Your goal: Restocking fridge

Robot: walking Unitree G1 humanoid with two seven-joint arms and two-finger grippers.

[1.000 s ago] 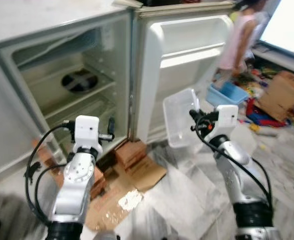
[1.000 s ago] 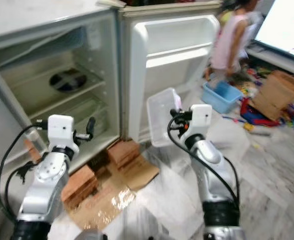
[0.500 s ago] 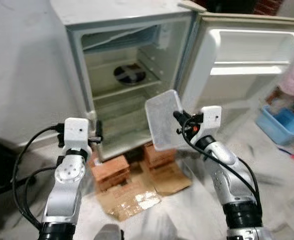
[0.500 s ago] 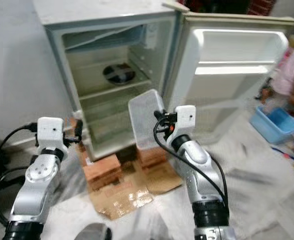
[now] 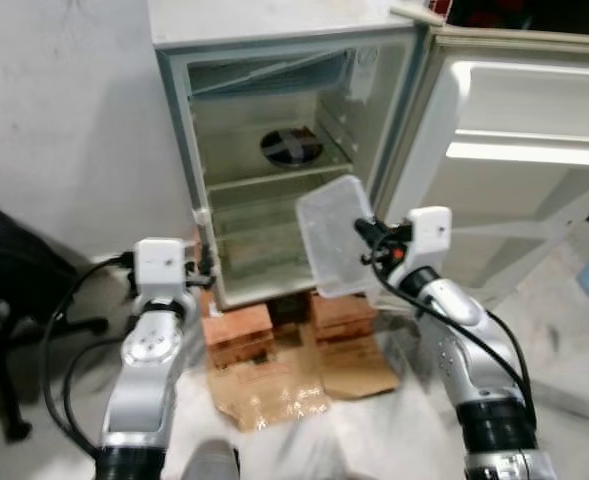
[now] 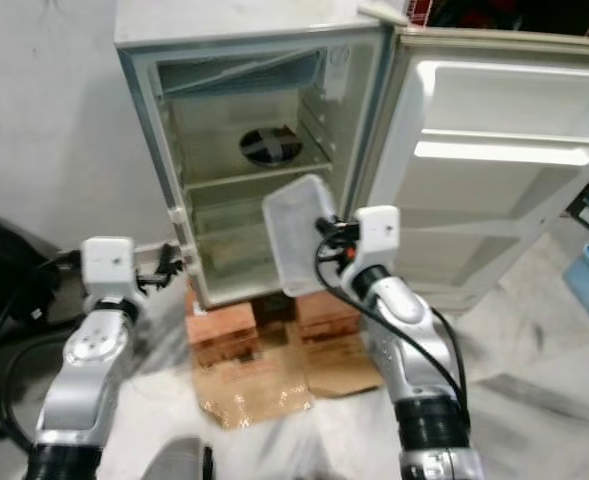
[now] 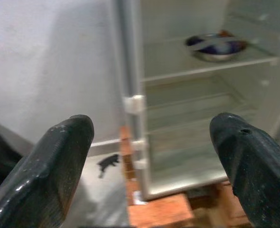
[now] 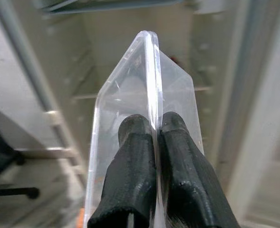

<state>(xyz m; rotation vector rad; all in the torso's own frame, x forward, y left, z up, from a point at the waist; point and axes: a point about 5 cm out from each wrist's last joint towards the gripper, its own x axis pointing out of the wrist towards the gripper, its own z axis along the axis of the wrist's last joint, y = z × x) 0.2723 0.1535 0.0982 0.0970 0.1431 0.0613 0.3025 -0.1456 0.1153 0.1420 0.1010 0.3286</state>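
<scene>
While fridge (image 5: 274,150) stood open ahead, right gripper (image 8: 151,142) pinched clear container's (image 5: 336,238) rim, container sticking up beyond fingertips; left gripper (image 7: 149,142) spread wide, w/ nothing between.

Both arms are silver metal in rounded, jointed segments, each ending in a white boxy wrist housing, with a dark ribbed collar low on the right arm. Loose black cables loop beside each arm up to those housings. The left tool (image 7: 144,166) and right tool (image 8: 155,137) each carry two thick, glossy black fingers with rounded tips.
</scene>
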